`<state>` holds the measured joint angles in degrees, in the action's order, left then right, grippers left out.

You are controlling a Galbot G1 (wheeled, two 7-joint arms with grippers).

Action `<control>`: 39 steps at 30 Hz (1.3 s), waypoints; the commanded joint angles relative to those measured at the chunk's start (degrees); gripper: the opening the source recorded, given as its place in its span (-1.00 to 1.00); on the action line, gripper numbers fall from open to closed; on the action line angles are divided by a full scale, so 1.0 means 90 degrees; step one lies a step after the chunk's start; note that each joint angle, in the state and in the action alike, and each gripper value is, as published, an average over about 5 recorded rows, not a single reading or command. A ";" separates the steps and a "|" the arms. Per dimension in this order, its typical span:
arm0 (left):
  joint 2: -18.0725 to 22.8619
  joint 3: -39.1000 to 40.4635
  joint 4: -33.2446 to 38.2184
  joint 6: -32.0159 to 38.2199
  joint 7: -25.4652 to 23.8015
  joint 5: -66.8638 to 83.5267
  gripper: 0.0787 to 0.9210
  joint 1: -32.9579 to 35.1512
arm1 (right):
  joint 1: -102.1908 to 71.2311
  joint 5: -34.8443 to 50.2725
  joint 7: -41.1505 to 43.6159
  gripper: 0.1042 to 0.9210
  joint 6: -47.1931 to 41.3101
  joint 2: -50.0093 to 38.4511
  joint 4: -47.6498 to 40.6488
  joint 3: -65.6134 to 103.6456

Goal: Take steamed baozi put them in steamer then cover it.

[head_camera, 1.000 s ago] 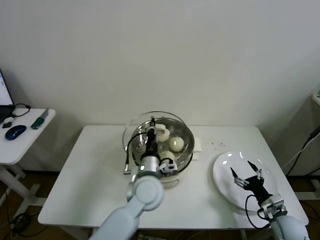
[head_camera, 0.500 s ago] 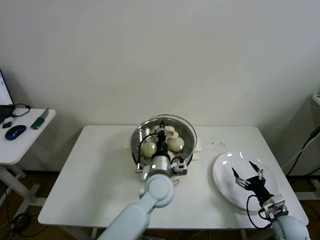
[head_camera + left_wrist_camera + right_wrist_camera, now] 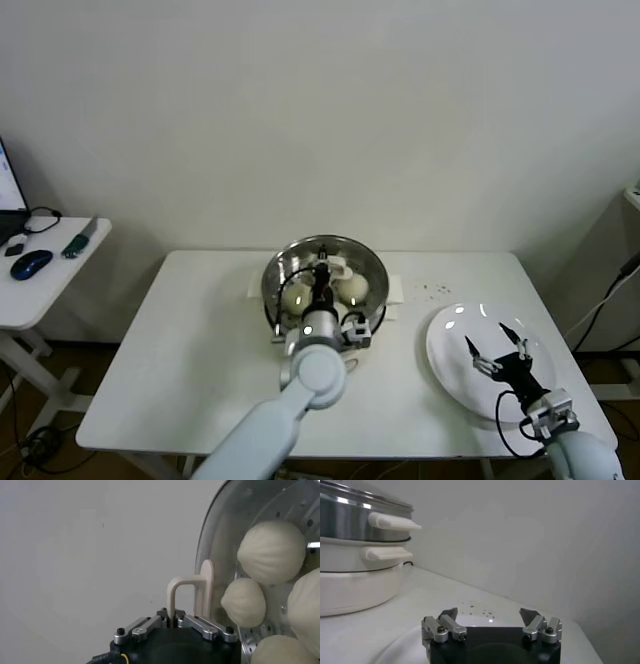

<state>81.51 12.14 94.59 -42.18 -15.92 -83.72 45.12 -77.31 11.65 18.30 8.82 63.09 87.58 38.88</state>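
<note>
Steamed baozi: four, seen through the glass in the left wrist view [image 3: 270, 551]
Steamer: one steel pot at the table's far middle [image 3: 372, 262]
Glass lid: one, over the steamer [image 3: 215, 535]
White plate: one, near right [image 3: 448, 345]
Grippers: two, the left gripper [image 3: 321, 277] and the right gripper [image 3: 499, 347]
Tables: two, the white table [image 3: 200, 350] and a side table far left [image 3: 55, 275]

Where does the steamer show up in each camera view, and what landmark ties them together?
Head view: the steamer sits at table centre, with the left end effector holding the glass lid over it.
Left wrist view: its perforated inside with the baozi fills the picture's right side.
Right wrist view: its steel wall stands far left.
Shared landmark: the cream handles.
</note>
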 commanded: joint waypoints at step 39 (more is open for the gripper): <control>-0.0940 -0.0370 0.1728 -0.0313 0.0022 0.0981 0.32 0.0816 | 0.0143 0.0111 -0.0034 0.76 -0.0485 0.0000 0.0229 0.0008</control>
<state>76.93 10.40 100.42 -42.15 -15.25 -78.68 48.37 -76.45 12.17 18.40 6.80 63.01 88.80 38.99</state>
